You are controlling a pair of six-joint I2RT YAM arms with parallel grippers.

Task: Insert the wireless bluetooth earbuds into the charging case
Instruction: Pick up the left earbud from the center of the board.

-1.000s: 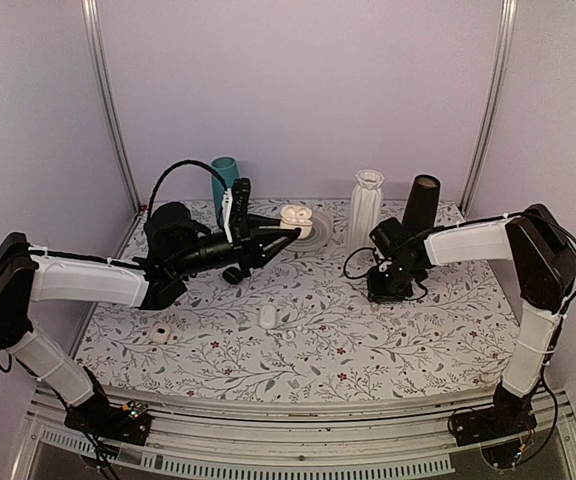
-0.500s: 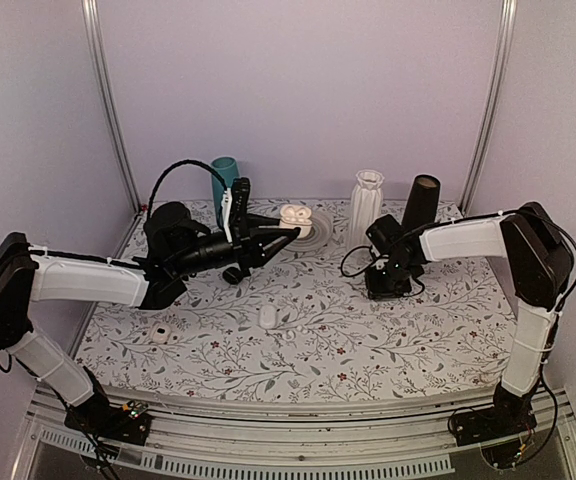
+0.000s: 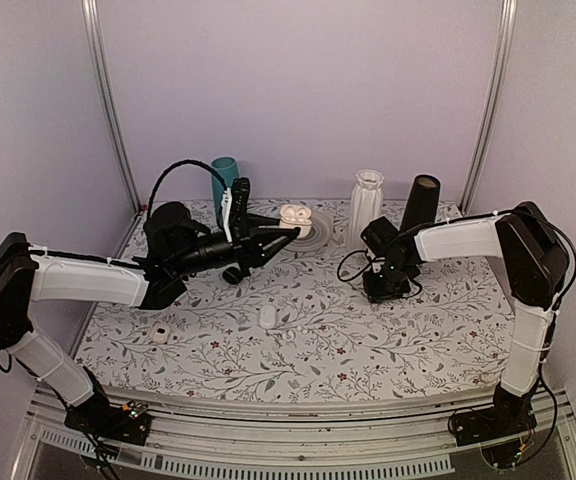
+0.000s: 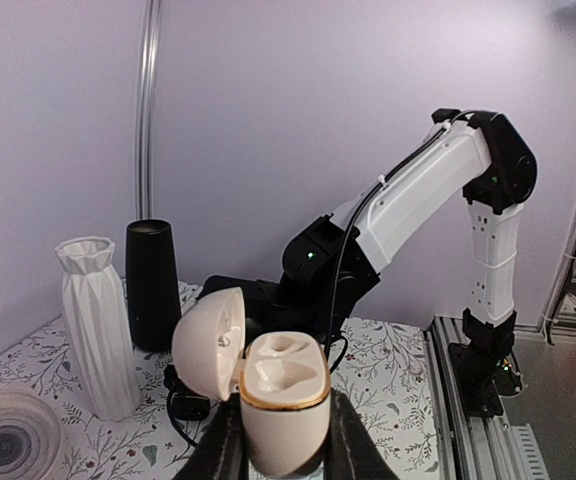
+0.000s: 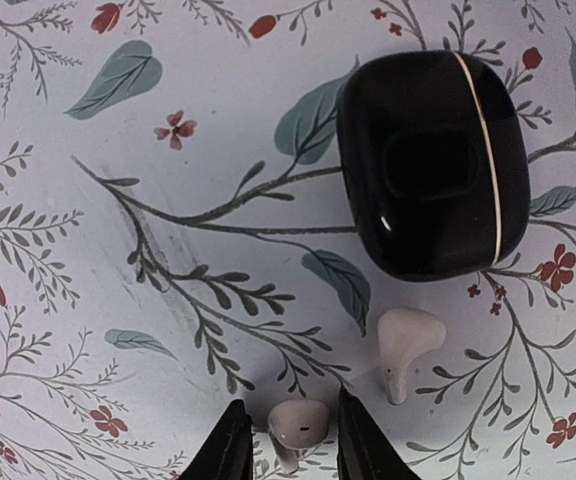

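My left gripper (image 4: 283,455) is shut on a white charging case (image 4: 284,398) with a gold rim, held upright above the table with its lid hinged open to the left. Both of its wells look vacant. In the top view this case (image 3: 295,217) sits at the left gripper's (image 3: 290,233) tip. My right gripper (image 5: 291,445) points straight down at the table, open, its jaws narrowly straddling a white earbud (image 5: 299,422) with slim gaps on both sides. A second white earbud (image 5: 406,345) lies just to its right. In the top view the right gripper (image 3: 386,288) is at mid right.
A closed glossy black case (image 5: 433,160) lies beyond the earbuds. A white ribbed vase (image 3: 367,205), a black cylinder (image 3: 420,204), a teal cylinder (image 3: 224,174) and a round coaster (image 3: 316,224) stand along the back. A small white case (image 3: 267,316) and another white piece (image 3: 161,333) lie near the front.
The right arm has shifted slightly left and its jaws have narrowed a little around the earbud. The left arm and its case have not moved.
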